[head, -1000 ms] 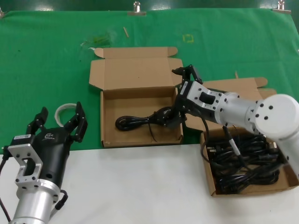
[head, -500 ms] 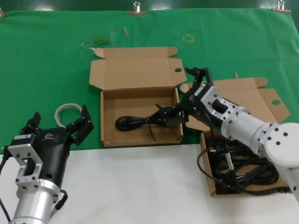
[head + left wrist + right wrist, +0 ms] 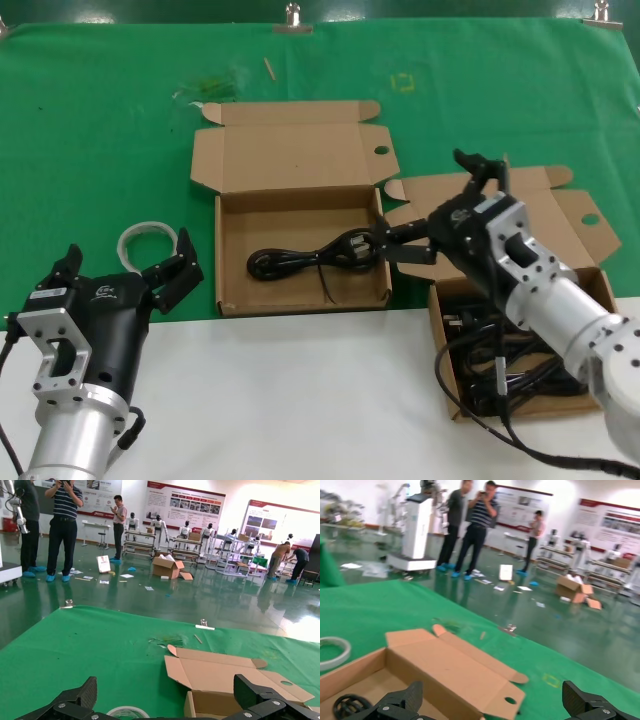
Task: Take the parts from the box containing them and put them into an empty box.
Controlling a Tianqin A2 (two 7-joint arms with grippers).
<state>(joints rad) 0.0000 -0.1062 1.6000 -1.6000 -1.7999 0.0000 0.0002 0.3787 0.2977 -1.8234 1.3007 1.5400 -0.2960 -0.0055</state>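
The receiving box (image 3: pixel 232 215), with a squarer lid and a hole near a lid corner, stands open at the centre and holds one black power cord (image 3: pixel 305 262). The source box (image 3: pixel 440 330) at the right, with ear flaps splayed, holds several looped cords (image 3: pixel 520 355). My right gripper (image 3: pixel 432 200) is open and empty, held above the gap between the two boxes. Its wrist view shows the receiving box's lid (image 3: pixel 455 665) between the open fingers of the right gripper (image 3: pixel 492 705) and the cord's end at the lower left. My left gripper (image 3: pixel 125 265) is open and empty at the near left.
A roll of clear tape (image 3: pixel 140 240) lies on the green cloth just beyond my left gripper and shows in the left wrist view (image 3: pixel 125 712). White tabletop (image 3: pixel 300 400) runs along the near side. Small scraps (image 3: pixel 205 88) lie on the far cloth.
My right gripper has drawn back to the right and up. My left gripper's fingers have spread wider.
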